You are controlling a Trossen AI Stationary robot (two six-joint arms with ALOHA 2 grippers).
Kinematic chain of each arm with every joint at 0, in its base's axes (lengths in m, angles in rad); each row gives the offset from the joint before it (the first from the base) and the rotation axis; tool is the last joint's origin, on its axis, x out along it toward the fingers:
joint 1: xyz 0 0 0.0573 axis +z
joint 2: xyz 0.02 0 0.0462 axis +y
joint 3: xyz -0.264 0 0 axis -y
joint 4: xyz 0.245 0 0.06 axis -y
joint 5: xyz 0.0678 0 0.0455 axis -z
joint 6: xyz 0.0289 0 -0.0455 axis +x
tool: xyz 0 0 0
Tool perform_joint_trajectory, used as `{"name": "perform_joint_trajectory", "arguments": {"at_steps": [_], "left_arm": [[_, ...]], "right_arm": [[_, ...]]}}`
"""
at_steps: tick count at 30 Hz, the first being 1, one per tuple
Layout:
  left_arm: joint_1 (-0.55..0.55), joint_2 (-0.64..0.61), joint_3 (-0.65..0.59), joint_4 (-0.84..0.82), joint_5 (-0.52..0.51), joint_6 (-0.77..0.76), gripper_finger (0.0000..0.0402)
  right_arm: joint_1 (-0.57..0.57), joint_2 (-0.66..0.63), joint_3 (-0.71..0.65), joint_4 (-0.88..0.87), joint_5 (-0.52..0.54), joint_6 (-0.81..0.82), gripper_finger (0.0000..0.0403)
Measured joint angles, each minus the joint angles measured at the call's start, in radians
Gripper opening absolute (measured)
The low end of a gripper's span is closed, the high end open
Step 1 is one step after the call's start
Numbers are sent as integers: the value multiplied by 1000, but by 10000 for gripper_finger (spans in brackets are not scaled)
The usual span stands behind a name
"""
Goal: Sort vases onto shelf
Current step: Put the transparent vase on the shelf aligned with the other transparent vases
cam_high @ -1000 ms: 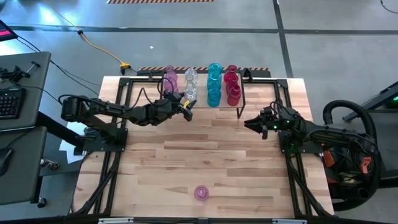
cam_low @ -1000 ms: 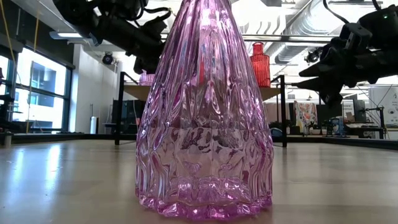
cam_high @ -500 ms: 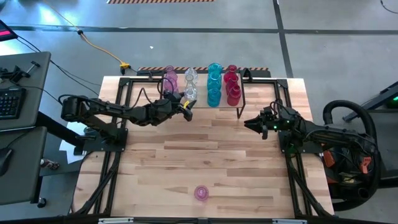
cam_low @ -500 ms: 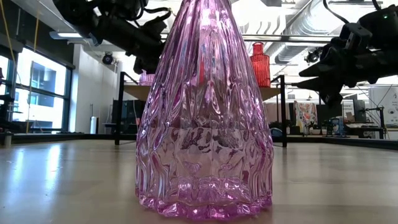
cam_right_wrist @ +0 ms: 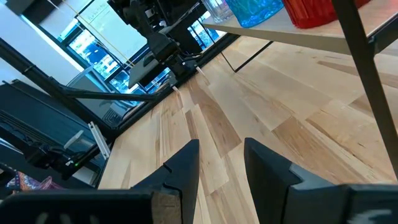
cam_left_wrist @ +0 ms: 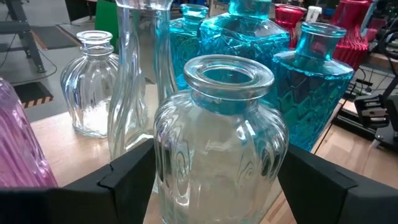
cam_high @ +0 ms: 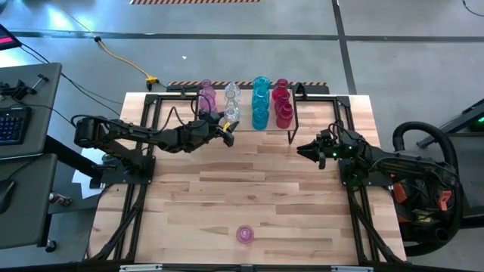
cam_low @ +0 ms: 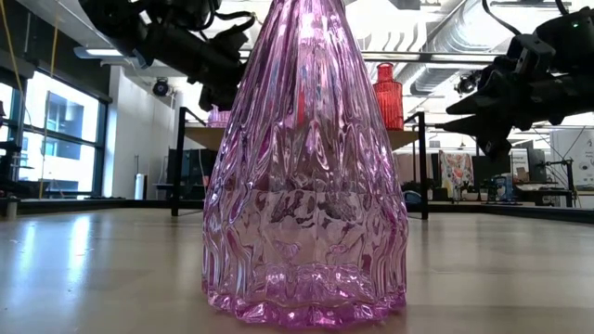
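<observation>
Clear ribbed glass fills the space between the left gripper's two dark fingers: a squat, round-shouldered clear vase with a wide rim sits there on the light-wood shelf. The jaws stand wide, one finger on each side of its belly, and whether they touch the glass cannot be told. Just beyond this vase stands a tall, slender clear glass vase, and to one side of that a small round clear jar-shaped vase. Further ahead of the fingers cluster the faceted teal-blue glass vases, with the red glass vases behind them and a pink ribbed vase close at the gripper's flank.

From above, the left gripper reaches to the near edge of the small raised shelf on black metal legs, where the vases stand in rows of pink, clear, teal and red.

The right gripper hangs over the wooden slatted tabletop, near the shelf's leg on the red side, its fingers slightly parted and holding nothing.

Well apart from both grippers, a lone pink faceted cone-shaped glass vase stands upright near the table's front edge, looming large in the low view.
</observation>
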Motion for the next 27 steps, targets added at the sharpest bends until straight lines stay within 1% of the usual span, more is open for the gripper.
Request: {"name": "perform_joint_trajectory", "arguments": {"at_steps": [6,27], "left_arm": [[0,0,0,0,0,0,297],[0,0,0,0,5,-35,301]], "right_arm": [[0,0,0,0,0,0,108],[0,0,0,0,0,0,108]]}}
